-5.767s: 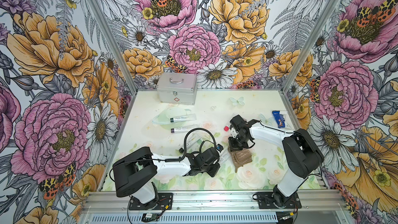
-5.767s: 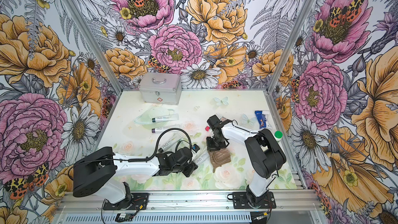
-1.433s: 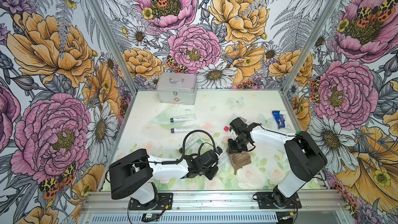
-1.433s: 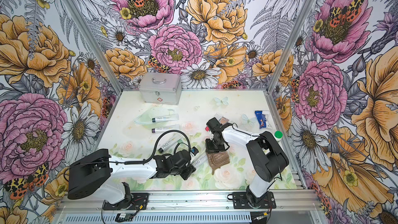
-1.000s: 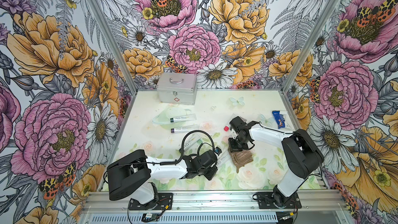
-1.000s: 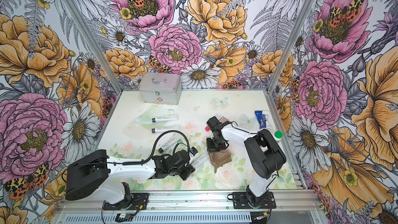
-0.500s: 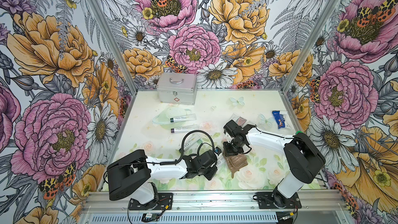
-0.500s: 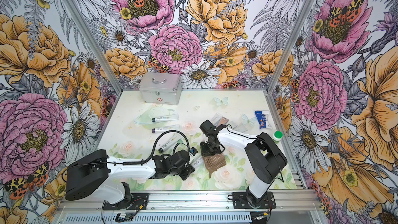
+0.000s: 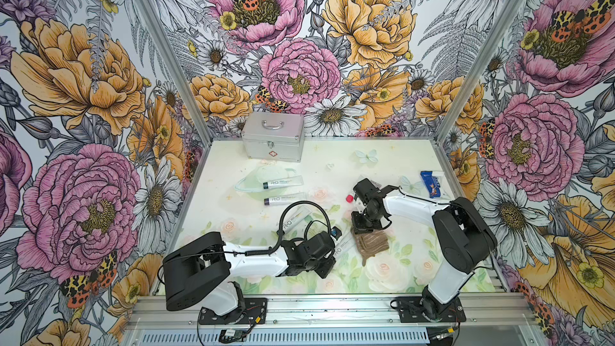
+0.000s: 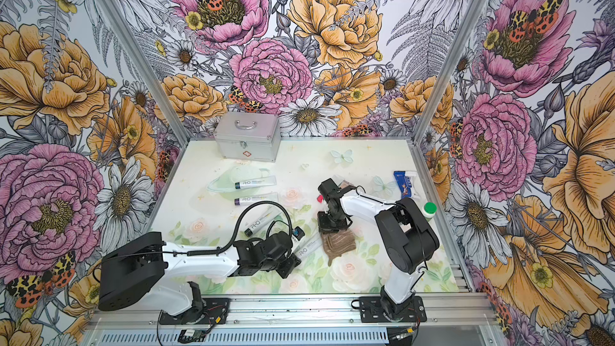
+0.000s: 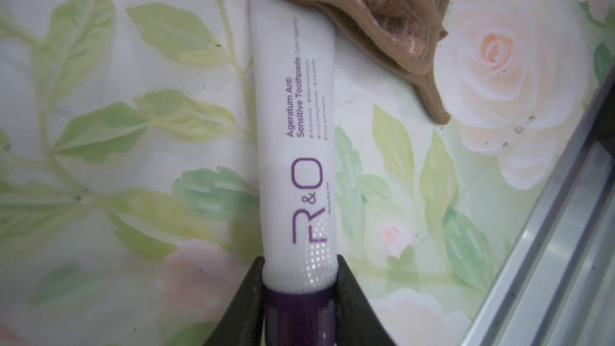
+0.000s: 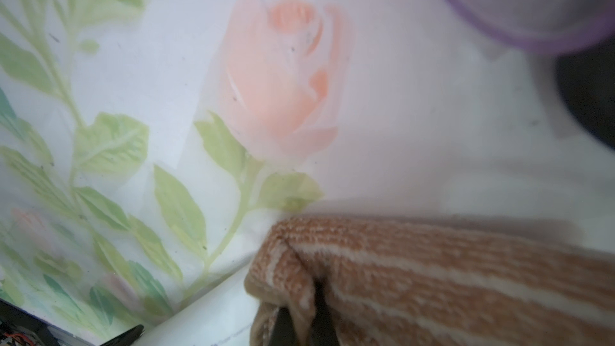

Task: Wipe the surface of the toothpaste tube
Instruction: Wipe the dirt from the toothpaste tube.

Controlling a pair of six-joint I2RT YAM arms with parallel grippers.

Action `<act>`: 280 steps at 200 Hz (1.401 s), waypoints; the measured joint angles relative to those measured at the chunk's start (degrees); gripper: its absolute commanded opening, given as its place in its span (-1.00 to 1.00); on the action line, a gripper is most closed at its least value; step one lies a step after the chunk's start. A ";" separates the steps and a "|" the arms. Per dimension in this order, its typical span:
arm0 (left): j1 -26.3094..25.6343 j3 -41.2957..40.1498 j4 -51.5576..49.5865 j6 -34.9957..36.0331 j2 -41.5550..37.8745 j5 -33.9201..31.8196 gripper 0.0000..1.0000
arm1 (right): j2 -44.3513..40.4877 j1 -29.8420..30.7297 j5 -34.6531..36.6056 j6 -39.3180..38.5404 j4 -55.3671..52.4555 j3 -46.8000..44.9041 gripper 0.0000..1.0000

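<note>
Both top views: toothpaste tube [image 9: 344,244] flat on desk [image 9: 382,161], near-centre, between the arms. Left hand [image 9: 329,256] clamps its cap end. Brown cloth [image 9: 371,244] covers the tube's right end. Right hand [image 9: 366,228] sits on the cloth's far edge.

Left wrist: white tube [image 11: 293,144], purple lettering. Left hand [image 11: 299,294] narrow, holding the tube at the purple cap. Cloth [image 11: 382,11] overlaps the tail end.

Right wrist: right hand [image 12: 303,324] closed tight, pinching a fold of striped cloth [image 12: 432,277]. White tube [image 12: 216,311] runs under the cloth edge, lying on the desk [image 12: 399,128].
</note>
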 measured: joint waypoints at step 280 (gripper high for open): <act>0.15 -0.57 0.07 0.00 -0.13 0.02 -0.36 | -3.61 8.07 -0.76 3.54 3.39 -2.47 -1.00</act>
